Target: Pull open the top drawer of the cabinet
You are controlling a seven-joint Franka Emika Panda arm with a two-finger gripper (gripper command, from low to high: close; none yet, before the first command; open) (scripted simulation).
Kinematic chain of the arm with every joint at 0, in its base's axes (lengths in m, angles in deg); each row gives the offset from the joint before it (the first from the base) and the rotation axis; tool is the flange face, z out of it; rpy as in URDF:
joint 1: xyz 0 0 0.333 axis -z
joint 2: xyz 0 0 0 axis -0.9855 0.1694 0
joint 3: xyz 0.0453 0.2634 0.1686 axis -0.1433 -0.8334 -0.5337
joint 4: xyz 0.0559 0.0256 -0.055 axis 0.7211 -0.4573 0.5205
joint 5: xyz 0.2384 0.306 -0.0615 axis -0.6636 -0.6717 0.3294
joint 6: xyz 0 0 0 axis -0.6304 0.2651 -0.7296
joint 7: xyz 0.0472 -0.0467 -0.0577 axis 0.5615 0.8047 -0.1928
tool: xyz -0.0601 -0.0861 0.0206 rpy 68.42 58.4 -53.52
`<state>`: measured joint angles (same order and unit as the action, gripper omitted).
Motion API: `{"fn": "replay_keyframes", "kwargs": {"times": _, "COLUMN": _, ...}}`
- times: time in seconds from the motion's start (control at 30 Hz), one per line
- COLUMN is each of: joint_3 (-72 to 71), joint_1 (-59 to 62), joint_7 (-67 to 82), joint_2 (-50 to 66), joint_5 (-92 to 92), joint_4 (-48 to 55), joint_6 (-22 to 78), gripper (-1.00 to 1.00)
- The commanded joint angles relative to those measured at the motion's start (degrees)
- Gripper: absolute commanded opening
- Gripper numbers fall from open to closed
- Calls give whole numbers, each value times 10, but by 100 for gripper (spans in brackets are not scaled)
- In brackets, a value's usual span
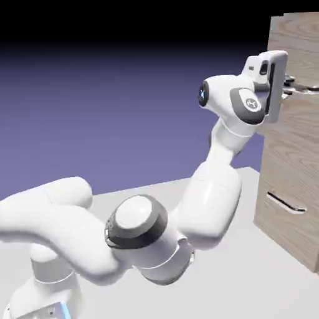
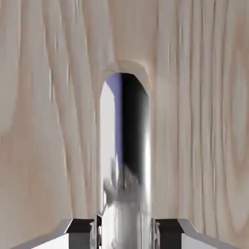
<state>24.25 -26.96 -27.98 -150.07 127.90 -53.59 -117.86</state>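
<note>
White arm's hand [image 1: 288, 87] clamped on the thin dark-and-silver bar handle [image 2: 125, 160] of the upper light-wood-grain top drawer [image 1: 299, 56], in the tall light-brown wood-grain cabinet [image 1: 293, 168] at the exterior view's right.

White Franka arm [image 1: 205, 199] rises from the lower left and reaches right to the wood-grain cabinet [image 1: 293, 162]. Gripper [image 1: 290, 87] sits level against the top drawer [image 1: 299, 62], fingers closed around its thin bar handle [image 1: 305, 89]. Below it, the lower drawer's handle [image 1: 285, 204] hangs free, well apart from the arm. Pale table [image 1: 249, 280] under the cabinet.
</note>
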Motion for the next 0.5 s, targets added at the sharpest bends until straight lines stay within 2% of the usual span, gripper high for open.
{"fn": "replay_keyframes", "kwargs": {"times": 0.0, "joint_3": -4, "joint_1": 14, "joint_7": -4, "joint_2": -3, "joint_5": -1, "joint_4": -21, "joint_6": 6, "gripper": -100}}
{"fn": "replay_keyframes", "kwargs": {"times": 0.47, "joint_3": -93, "joint_1": 232, "joint_7": -25, "joint_2": -66, "joint_5": -110, "joint_4": -311, "joint_6": 87, "gripper": -100}}
